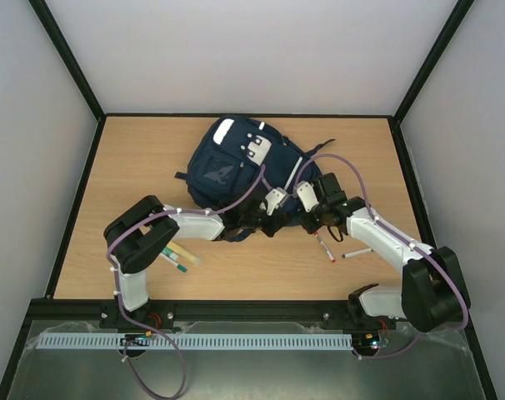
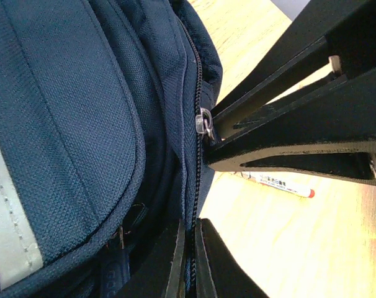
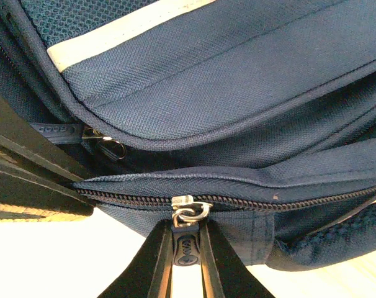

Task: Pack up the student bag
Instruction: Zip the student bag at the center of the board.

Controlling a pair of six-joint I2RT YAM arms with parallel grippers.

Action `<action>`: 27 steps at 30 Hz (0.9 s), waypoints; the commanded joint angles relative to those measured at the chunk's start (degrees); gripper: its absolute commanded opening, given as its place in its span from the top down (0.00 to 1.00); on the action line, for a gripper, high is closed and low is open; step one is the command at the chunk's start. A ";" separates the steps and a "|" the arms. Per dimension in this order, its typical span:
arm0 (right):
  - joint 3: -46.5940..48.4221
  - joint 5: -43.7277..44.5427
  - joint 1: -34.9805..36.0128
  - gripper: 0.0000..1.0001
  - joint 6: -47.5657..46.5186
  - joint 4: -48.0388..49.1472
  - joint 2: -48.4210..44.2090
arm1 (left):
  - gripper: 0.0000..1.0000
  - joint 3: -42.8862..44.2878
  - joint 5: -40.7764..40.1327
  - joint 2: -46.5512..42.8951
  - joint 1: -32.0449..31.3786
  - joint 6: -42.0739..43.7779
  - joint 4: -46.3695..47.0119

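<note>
Top view: student bag point(image 1: 232, 162) lies flat on the tabletop point(image 1: 136, 167), centre-upper part of the frame, white patches twd the far edge. Both arms reach in to its near-right edge, one from lower left, one from lower right.

Left end effector point(image 2: 189, 226), bottom centre of its wrist view, is clenched on the bag's zipper point(image 2: 196, 155) seam, w/ fabric pinched btw the fingers.

Right end effector point(image 3: 187, 226), bottom centre of its own view, has its fingers closed on the zipper pull point(image 3: 187, 251) (dark tab hanging off a silver ring), tab gripped btw them. The two sit just beside each other on the same zipper line.

On the tabletop nr the right arm are a red-tipped pen point(image 1: 324, 247) & a second pen point(image 1: 357, 252), both apart from the bag. Markers point(image 1: 177, 258) lie partly under the left arm, lower left.
</note>
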 commanded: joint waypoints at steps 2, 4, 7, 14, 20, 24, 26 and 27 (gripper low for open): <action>-0.21 2.13 0.18 0.92 0.78 -1.90 -2.08 | 0.97 0.52 2.26 -2.97 -0.42 0.73 5.38; -0.48 2.28 0.18 0.88 0.71 -1.57 -2.27 | 0.97 0.44 2.47 -3.11 -0.44 0.82 5.55; -0.61 4.00 0.18 0.74 1.14 -0.51 -1.43 | 0.97 0.38 2.50 -3.49 -0.46 0.68 5.55; -1.03 4.26 0.18 0.79 0.46 0.02 -0.90 | 0.97 1.09 2.61 -4.31 -0.42 0.63 5.17; -2.15 -0.54 0.35 0.71 -1.21 -1.09 -1.68 | 0.97 1.22 2.50 -4.78 -0.48 0.72 5.46; -1.78 -0.20 0.36 0.73 -1.58 -1.09 -0.33 | 0.97 1.40 2.57 -4.78 -0.45 0.40 5.73; -1.52 0.11 0.36 0.80 -1.36 -0.83 0.08 | 0.97 1.40 2.67 -4.81 -0.43 0.37 5.62; -1.35 0.46 0.36 0.84 -1.26 -0.70 0.08 | 0.97 1.30 2.64 -4.79 -0.43 0.37 5.58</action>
